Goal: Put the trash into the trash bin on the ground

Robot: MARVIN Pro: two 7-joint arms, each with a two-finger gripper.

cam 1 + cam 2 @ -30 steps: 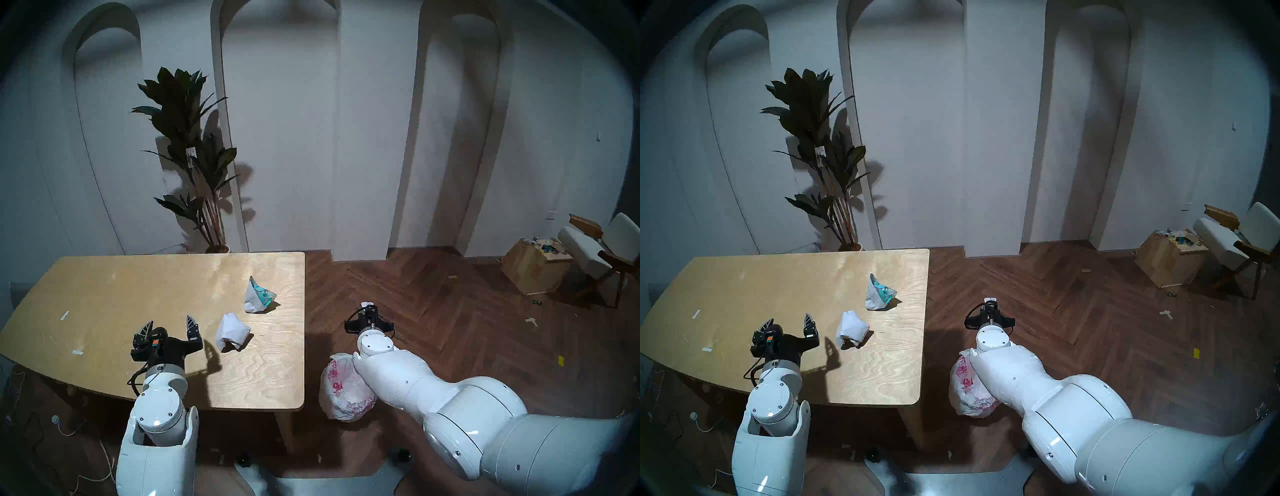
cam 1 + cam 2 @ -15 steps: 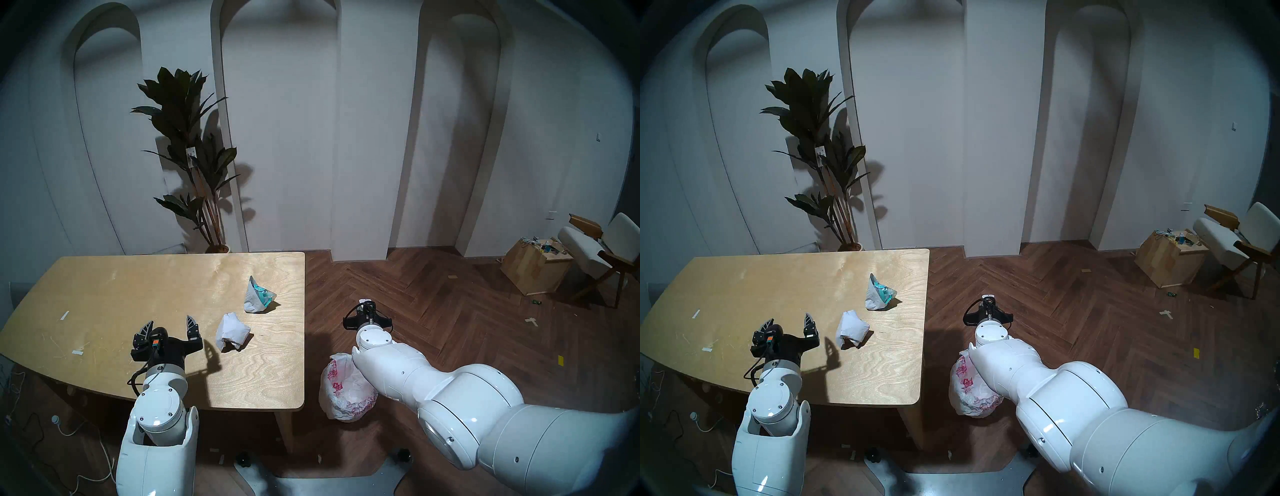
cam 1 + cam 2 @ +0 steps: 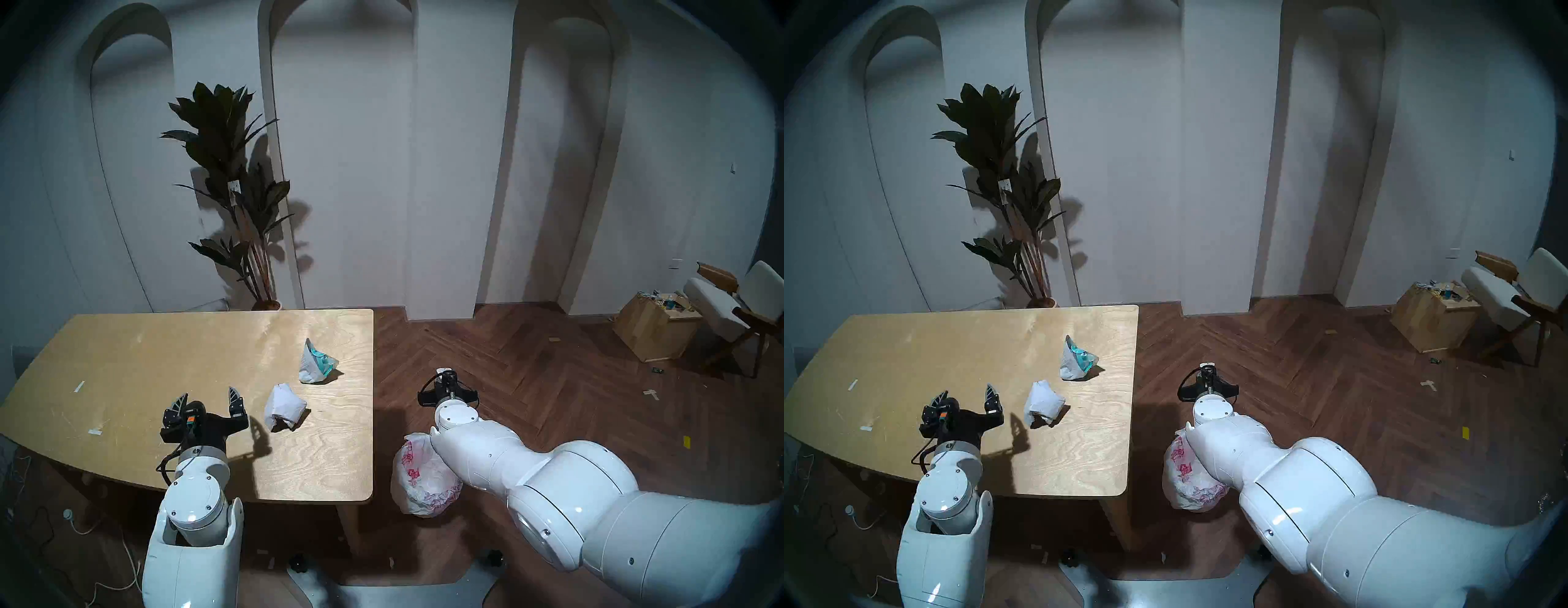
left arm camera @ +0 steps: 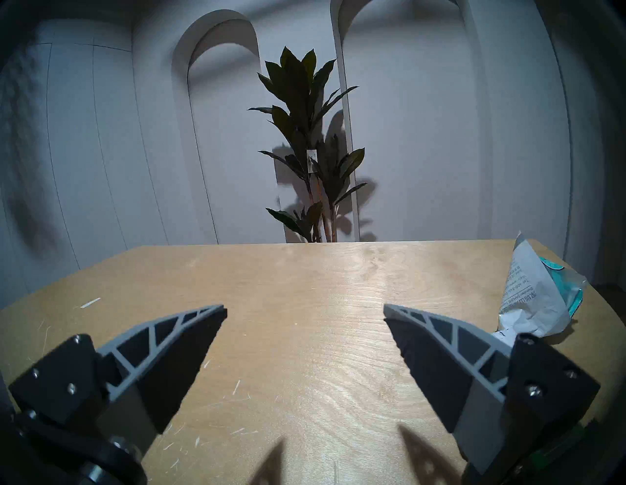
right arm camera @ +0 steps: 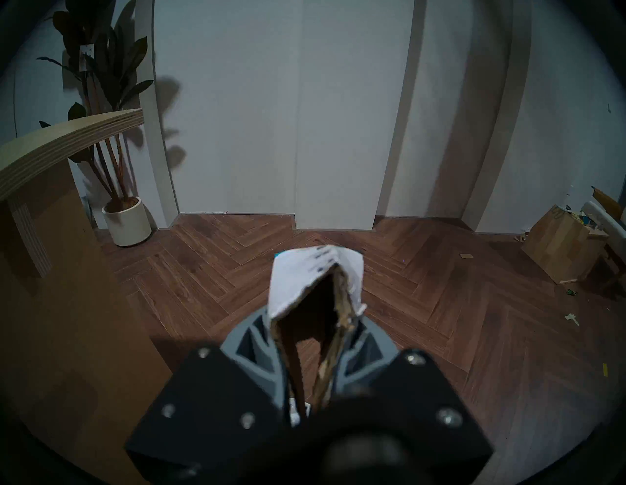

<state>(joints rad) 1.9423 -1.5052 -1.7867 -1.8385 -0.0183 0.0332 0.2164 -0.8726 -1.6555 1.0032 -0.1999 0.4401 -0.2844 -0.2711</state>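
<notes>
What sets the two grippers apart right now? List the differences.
The left gripper stands wide open and empty; the right gripper is shut on a small torn cardboard box.
The left gripper hangs over the table, near the crumpled paper wad; the right gripper is out over the floor, beyond the trash bin.
Both have the same grey ribbed fingers on black mounts.

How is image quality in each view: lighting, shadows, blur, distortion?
Both head views: dim, bluish, fisheye-bent with dark rim; left end effector casts a hard shadow on the table. Left wrist view: sharp. Right wrist view: torn cardboard box readable, the end effector housing below it blurred.
</notes>
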